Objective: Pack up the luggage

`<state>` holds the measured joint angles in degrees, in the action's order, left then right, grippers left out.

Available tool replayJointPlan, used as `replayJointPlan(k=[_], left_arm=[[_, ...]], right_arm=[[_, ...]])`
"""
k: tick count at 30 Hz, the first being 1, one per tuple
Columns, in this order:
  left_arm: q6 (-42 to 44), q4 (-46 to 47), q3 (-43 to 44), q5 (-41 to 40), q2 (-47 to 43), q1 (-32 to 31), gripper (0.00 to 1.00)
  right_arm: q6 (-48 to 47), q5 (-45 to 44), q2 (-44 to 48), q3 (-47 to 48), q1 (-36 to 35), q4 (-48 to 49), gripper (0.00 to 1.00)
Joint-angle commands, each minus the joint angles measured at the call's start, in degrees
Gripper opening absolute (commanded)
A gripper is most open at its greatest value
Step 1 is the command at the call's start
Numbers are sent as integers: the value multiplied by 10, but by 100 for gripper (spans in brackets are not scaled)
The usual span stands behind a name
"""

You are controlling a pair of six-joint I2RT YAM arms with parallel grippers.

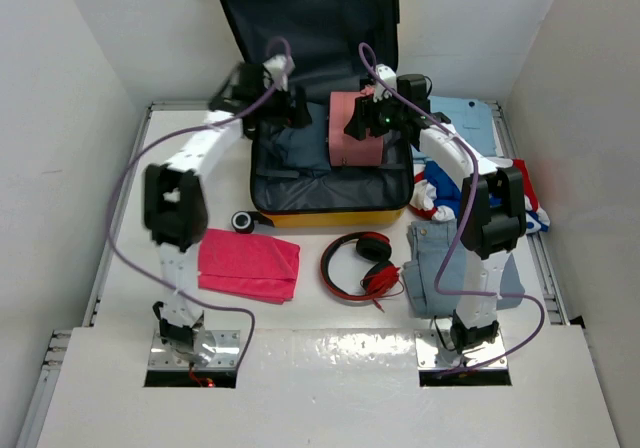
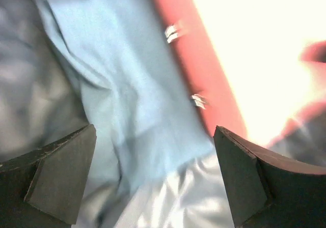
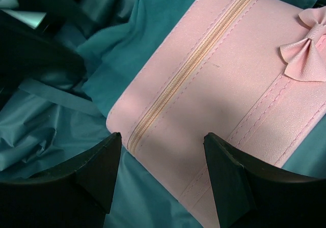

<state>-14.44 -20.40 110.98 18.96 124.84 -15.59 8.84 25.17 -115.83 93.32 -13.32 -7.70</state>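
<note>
The luggage [image 1: 335, 214], a yellow hard-shell suitcase, lies open at the back of the table, its dark lid leaning on the wall. Inside lie a folded blue garment [image 1: 290, 148] and a small pink case [image 1: 355, 133]. My left gripper [image 1: 292, 106] hovers over the suitcase's left half. In its wrist view the left gripper [image 2: 155, 131] is open wide above the blue garment [image 2: 132, 95], nothing between its fingers. My right gripper [image 1: 366, 118] hangs over the pink case [image 3: 219, 85], which has a zipper and a bow. That gripper [image 3: 162, 136] is open above the case.
In front of the suitcase lie a folded pink-red towel [image 1: 250, 264], red headphones [image 1: 365, 263] and folded jeans [image 1: 440, 268]. A light blue garment [image 1: 468, 120] and a red, white and blue one [image 1: 440, 193] lie to the right. White walls close in on three sides.
</note>
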Motion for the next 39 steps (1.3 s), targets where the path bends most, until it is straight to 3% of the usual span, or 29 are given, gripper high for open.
replayJointPlan(k=[1, 3, 6, 8, 9, 10, 12, 17, 19, 20, 21, 23, 24, 26, 28, 29, 32, 35, 39], left_arm=[[104, 27, -29, 54, -192, 39, 100], [156, 15, -67, 31, -276, 50, 100], [253, -75, -136, 20, -338, 67, 100], [332, -100, -257, 44, -424, 81, 100], [443, -109, -301, 54, -454, 87, 100], [501, -123, -377, 59, -511, 97, 100], [610, -137, -442, 64, -556, 102, 100], [870, -283, -556, 170, -620, 116, 84], [982, -309, -580, 153, -625, 85, 81], [1094, -348, -596, 153, -625, 85, 79], [1095, -365, -597, 147, -625, 85, 79], [1262, -407, -599, 130, -608, 91, 77], [1408, -469, -593, 113, -584, 110, 77], [1533, -530, -569, 86, -554, 123, 77], [1587, -543, -561, 68, -537, 123, 78], [1676, -543, -561, 51, -530, 123, 80], [1815, -538, -561, -8, -494, 129, 83], [1904, -519, -555, -22, -462, 117, 88], [1933, -445, -575, -17, -441, 71, 92]], right_arm=[[-17, -57, -4, -38, 5, -79, 66], [-15, -61, -1, -40, 6, -79, 66], [-19, -65, 1, -43, 4, -82, 66], [-20, -66, 1, -43, 2, -79, 67], [-22, -67, 1, -40, 1, -81, 69], [-23, -65, 0, -37, 1, -84, 70], [-26, -63, 0, -32, -1, -88, 74], [-29, -56, 2, -12, -2, -101, 76], [-28, -54, -1, 4, -3, -114, 76], [-27, -53, 1, 7, -4, -121, 76], [-28, -52, -1, 10, -4, -122, 76], [-18, -51, 2, 17, -5, -124, 76], [-22, -49, 8, 20, -5, -127, 76], [-16, -43, 18, 20, -4, -133, 76], [-10, -36, 22, 21, -3, -135, 76], [-9, -36, 31, 21, -4, -139, 76], [-1, -26, 46, 17, -6, -147, 76], [3, -22, 61, 13, -5, -151, 76], [-3, -17, 77, 16, -2, -174, 76]])
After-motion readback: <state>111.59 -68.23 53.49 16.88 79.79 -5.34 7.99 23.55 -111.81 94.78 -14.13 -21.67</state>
